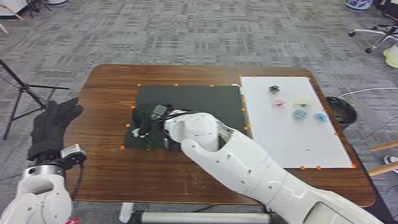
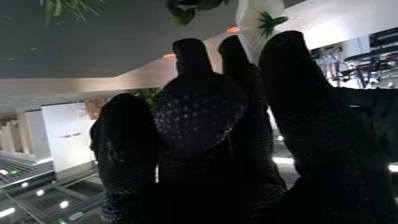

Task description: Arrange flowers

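Early, I judge: flowers (image 1: 299, 114) loose on white sheet (image 1: 306, 145), right side of bench (image 1: 204, 185), left to arrange. Greenery (image 2: 185, 14) near my right hand (image 2: 200, 115), over dark mat (image 1: 209, 95); fingers fairly straight, grip unconfirmed. Left hand (image 1: 55, 120) open, empty.

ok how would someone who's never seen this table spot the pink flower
On the brown wooden table, find the white sheet on the right. In the small group on its far half, the pink flower lies just nearer than the dark piece and left of the cream flower. It is the only pink one there.
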You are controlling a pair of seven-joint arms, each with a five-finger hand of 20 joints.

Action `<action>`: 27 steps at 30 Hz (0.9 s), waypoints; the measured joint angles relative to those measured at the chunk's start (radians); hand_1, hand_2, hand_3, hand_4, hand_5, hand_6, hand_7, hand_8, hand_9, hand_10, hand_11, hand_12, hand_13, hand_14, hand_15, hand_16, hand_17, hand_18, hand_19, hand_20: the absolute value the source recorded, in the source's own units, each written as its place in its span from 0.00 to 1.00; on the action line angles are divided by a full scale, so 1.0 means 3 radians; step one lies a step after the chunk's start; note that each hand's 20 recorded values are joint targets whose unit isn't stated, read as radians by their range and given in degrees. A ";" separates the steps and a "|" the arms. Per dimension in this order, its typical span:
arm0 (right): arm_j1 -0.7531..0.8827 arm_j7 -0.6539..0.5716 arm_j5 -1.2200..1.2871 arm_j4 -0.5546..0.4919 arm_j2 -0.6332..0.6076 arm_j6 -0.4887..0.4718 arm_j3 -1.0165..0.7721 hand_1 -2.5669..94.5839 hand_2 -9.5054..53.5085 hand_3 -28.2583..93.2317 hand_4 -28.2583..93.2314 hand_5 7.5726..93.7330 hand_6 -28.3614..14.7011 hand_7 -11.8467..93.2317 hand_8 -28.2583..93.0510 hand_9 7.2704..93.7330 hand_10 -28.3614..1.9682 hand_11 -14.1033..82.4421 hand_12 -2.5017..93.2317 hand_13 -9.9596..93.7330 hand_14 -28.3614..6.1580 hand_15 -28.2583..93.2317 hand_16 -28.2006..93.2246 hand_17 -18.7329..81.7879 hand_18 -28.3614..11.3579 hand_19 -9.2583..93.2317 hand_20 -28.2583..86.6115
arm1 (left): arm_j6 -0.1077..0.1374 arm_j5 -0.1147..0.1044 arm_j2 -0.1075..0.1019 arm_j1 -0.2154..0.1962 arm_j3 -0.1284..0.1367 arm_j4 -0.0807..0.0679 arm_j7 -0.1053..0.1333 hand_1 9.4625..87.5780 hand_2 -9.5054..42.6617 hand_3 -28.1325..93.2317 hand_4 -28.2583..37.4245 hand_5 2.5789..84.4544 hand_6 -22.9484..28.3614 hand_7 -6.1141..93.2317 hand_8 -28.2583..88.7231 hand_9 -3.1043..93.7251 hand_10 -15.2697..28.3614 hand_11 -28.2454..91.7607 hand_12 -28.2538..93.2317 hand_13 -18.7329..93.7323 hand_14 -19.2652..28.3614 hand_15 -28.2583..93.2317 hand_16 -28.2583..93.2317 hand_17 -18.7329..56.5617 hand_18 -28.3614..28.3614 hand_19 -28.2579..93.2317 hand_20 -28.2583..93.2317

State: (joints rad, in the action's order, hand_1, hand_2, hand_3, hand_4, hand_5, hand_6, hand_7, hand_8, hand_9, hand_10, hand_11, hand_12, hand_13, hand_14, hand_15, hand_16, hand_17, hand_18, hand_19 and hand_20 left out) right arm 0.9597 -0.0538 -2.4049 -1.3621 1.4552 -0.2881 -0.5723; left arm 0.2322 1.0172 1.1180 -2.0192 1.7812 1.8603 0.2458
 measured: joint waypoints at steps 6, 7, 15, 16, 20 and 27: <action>-0.0007 -0.0012 0.0021 -0.0001 -0.0001 0.0002 0.0011 0.50 0.13 0.73 0.12 0.57 0.72 0.25 0.17 0.64 0.55 0.23 0.14 0.95 0.78 0.72 0.49 0.79 0.40 1.00 0.73 | 0.0000 0.0000 0.0003 0.0000 0.0000 0.0005 0.0000 0.12 0.48 0.75 0.00 0.62 0.53 0.19 0.18 0.56 0.71 0.42 0.34 0.51 0.76 0.39 0.23 0.34 0.69 0.31 0.37; -0.0013 -0.0021 0.0032 -0.0001 -0.0001 0.0008 0.0018 0.50 0.13 0.73 0.12 0.57 0.72 0.25 0.17 0.64 0.55 0.23 0.14 0.95 0.78 0.72 0.49 0.79 0.40 1.00 0.73 | 0.0000 0.0000 0.0003 0.0000 0.0000 0.0005 0.0000 0.12 0.48 0.75 0.00 0.62 0.53 0.19 0.18 0.56 0.71 0.42 0.34 0.51 0.76 0.39 0.23 0.34 0.69 0.31 0.37; -0.0123 -0.0098 0.0170 0.0000 -0.0007 0.0106 0.0104 0.50 0.13 0.73 0.12 0.56 0.71 0.26 0.15 0.63 0.54 0.23 0.14 0.95 0.78 0.72 0.48 0.79 0.40 1.00 0.72 | 0.0001 0.0000 0.0003 0.0004 -0.0004 0.0006 -0.0005 0.12 0.47 0.75 0.00 0.62 0.53 0.19 0.18 0.56 0.71 0.42 0.34 0.51 0.76 0.39 0.23 0.34 0.69 0.31 0.37; -0.0137 -0.0104 0.0186 0.0000 -0.0007 0.0119 0.0110 0.50 0.13 0.73 0.12 0.56 0.71 0.26 0.15 0.63 0.54 0.23 0.14 0.95 0.78 0.72 0.48 0.79 0.40 1.00 0.72 | 0.0001 0.0000 0.0003 0.0005 -0.0005 0.0006 -0.0006 0.12 0.47 0.75 0.00 0.62 0.53 0.19 0.18 0.56 0.71 0.42 0.34 0.51 0.76 0.39 0.23 0.34 0.69 0.31 0.37; -0.0193 -0.0143 0.0297 -0.0023 -0.0029 0.0172 0.0134 0.49 0.13 0.73 0.12 0.56 0.70 0.25 0.16 0.63 0.54 0.23 0.14 0.95 0.77 0.72 0.48 0.79 0.39 1.00 0.72 | 0.0001 0.0000 0.0003 0.0004 -0.0009 0.0008 -0.0008 0.12 0.47 0.75 0.00 0.61 0.53 0.19 0.18 0.56 0.71 0.42 0.34 0.51 0.76 0.39 0.23 0.34 0.69 0.31 0.37; -0.0357 -0.0264 0.0922 -0.0553 -0.0406 0.0294 0.0293 0.44 0.08 0.74 0.14 0.53 0.65 0.23 0.17 0.58 0.51 0.23 0.16 0.87 0.66 0.67 0.47 0.68 0.30 0.96 0.67 | 0.0003 0.0000 0.0035 -0.0031 0.0007 0.0045 -0.0010 0.12 0.47 0.75 0.00 0.61 0.53 0.19 0.18 0.56 0.71 0.42 0.34 0.51 0.76 0.39 0.23 0.34 0.69 0.31 0.37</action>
State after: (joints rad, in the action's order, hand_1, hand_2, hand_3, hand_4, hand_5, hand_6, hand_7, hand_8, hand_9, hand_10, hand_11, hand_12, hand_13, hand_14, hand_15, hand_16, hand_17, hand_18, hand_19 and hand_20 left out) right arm 0.8525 -0.1330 -2.1283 -1.5280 1.3336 -0.1999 -0.4844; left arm 0.2333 1.0172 1.1284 -2.0285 1.7832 1.8739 0.2428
